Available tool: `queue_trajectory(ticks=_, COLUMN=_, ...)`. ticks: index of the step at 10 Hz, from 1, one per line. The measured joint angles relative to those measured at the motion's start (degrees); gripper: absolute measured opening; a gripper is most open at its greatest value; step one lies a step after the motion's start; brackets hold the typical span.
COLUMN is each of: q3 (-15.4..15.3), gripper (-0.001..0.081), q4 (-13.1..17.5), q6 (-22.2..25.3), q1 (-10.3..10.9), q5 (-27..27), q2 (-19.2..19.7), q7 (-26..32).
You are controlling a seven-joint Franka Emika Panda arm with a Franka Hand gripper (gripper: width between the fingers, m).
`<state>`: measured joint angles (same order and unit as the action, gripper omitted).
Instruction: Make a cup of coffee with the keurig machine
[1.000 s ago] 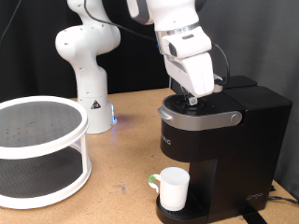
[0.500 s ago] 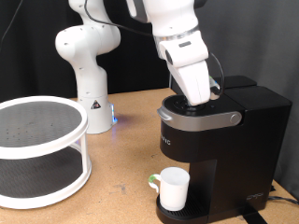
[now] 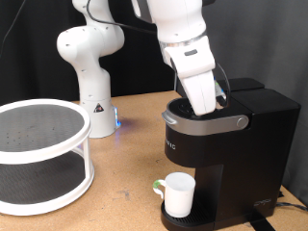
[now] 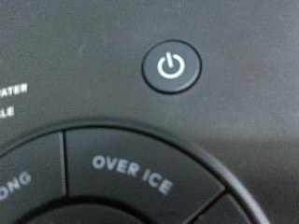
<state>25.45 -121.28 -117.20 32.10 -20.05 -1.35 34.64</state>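
Note:
The black keurig machine (image 3: 236, 154) stands at the exterior view's right on the wooden table. The white cup (image 3: 178, 194) sits on its drip base under the brew head, handle with a bit of green towards the exterior view's left. My gripper (image 3: 208, 108) points down at the machine's top and its tip is right at the silver-rimmed button panel (image 3: 205, 119). The fingers are hidden against the black top. The wrist view is filled by the panel from very close: a round power button (image 4: 171, 67) and a key marked OVER ICE (image 4: 131, 175). No fingers show there.
A white round two-tier rack (image 3: 38, 154) stands at the exterior view's left. My own arm's white base (image 3: 91, 72) with a small blue light stands behind, at the table's far side. Bare wooden table (image 3: 125, 168) lies between the rack and the machine.
My hand has tilted more upright and come down a little onto the machine's top, towards the button panel. The cup and the machine have not moved.

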Motion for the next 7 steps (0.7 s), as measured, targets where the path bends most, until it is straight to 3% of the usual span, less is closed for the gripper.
queue_trajectory(ticks=3, q3=0.26, gripper=0.0001, q4=2.21, q6=3.38, q1=-0.45, q5=-0.69, q2=1.65, q7=0.02)
queue_trajectory(ticks=7, q3=0.25, gripper=0.0001, q4=2.16, q6=2.51, q1=-0.66, q5=-0.69, q2=1.68, q7=0.8)
